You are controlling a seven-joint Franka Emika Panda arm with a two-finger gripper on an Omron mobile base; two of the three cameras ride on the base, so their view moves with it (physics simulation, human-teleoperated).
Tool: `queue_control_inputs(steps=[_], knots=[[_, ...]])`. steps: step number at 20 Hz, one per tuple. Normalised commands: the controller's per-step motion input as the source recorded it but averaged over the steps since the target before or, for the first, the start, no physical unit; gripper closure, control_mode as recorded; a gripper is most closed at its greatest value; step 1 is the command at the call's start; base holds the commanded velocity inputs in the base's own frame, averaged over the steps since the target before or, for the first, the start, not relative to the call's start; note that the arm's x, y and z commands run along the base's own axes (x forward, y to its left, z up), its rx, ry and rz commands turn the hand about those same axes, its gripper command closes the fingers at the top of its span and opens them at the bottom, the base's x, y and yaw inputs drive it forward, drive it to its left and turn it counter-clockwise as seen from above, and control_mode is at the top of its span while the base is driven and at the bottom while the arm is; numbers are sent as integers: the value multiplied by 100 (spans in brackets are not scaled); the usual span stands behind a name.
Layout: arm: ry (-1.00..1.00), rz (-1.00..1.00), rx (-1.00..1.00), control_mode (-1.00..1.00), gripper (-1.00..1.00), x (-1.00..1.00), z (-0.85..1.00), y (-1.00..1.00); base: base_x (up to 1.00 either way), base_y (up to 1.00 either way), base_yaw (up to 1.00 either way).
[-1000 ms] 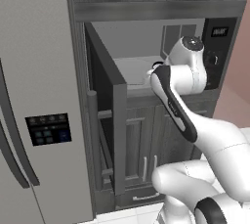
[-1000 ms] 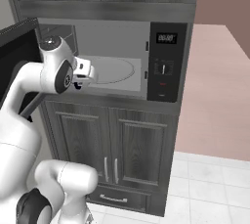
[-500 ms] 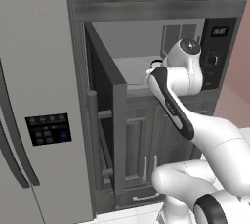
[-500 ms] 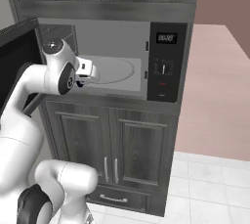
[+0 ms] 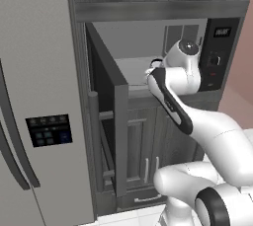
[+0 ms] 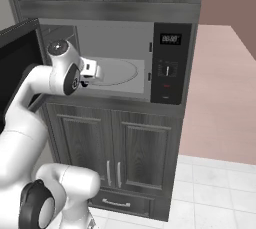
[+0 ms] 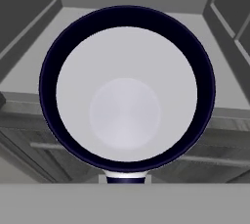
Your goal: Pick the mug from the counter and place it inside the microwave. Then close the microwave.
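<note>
The mug [image 7: 127, 96] sits right under the hand in the hand view: a dark blue rim around a white-grey inside, seen straight down. It hangs over the front lip of the microwave [image 6: 170, 63], with the grey cavity floor beyond it and dark cabinet fronts under it. My gripper [image 6: 95, 71] is shut on the mug at the cavity's mouth, just ahead of the round white turntable [image 6: 120, 70]. From the left base view the hand [image 5: 154, 64] reaches in past the open microwave door [image 5: 106, 101]. The counter is out of view.
The open door [image 6: 20, 58] sticks out to the left of my arm. A grey fridge [image 5: 34, 96] stands further left. Dark cabinets [image 6: 125, 158] run below the microwave and more above. A pinkish-brown surface [image 6: 220, 88] lies to the right.
The hand has crept a little further toward the microwave cavity with the mug; the door and everything else stand as before.
</note>
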Motion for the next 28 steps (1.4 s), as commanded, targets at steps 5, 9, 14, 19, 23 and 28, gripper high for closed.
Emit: queue_control_inputs(steps=[5,9,14,19,23,28], knots=[[4,0,0,-100,100,25,0,1,0,0,0],[2,0,0,-100,100,28,0,0,0,0,0],[0,0,0,-100,100,20,-3,0,0,0,0],[0,0,0,-100,100,17,-17,2,0,0,0],[0,0,0,-100,100,23,-13,1,0,0,0],[0,0,0,-100,100,24,-9,0,0,0,0]])
